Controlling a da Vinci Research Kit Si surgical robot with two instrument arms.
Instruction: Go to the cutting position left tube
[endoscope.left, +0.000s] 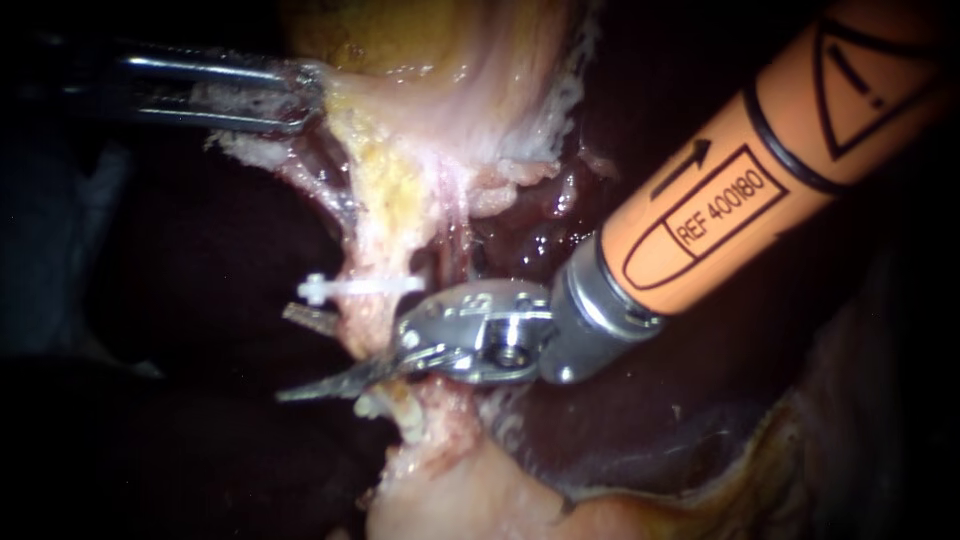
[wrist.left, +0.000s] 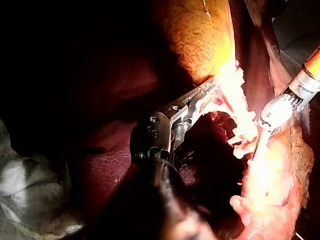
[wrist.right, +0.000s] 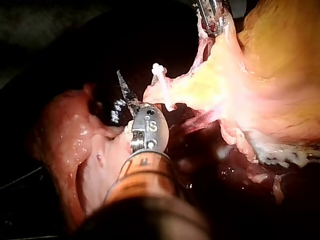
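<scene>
The left tube (endoscope.left: 362, 322) runs down as a pale strand from the yellow-white gallbladder tissue (endoscope.left: 440, 90), with a white clip (endoscope.left: 352, 288) across it. Just below the clip, my right instrument (endoscope.left: 292, 354), which has an orange shaft and a metal wrist, holds its two thin blades open, one on each side of the tube. My left instrument (endoscope.left: 295, 95) is at the upper left, its jaws shut on the edge of the gallbladder tissue and holding it taut. In the right wrist view one blade of the right instrument (wrist.right: 131, 97) and the clip (wrist.right: 161, 80) show ahead of the wrist.
A second thin strand (endoscope.left: 457, 215) runs beside the clipped tube. Dark red liver (endoscope.left: 700, 420) lies behind and under the right instrument. Pale fatty tissue (endoscope.left: 450, 490) sits below the blades. In the left wrist view my left instrument (wrist.left: 207, 95) grips bright tissue.
</scene>
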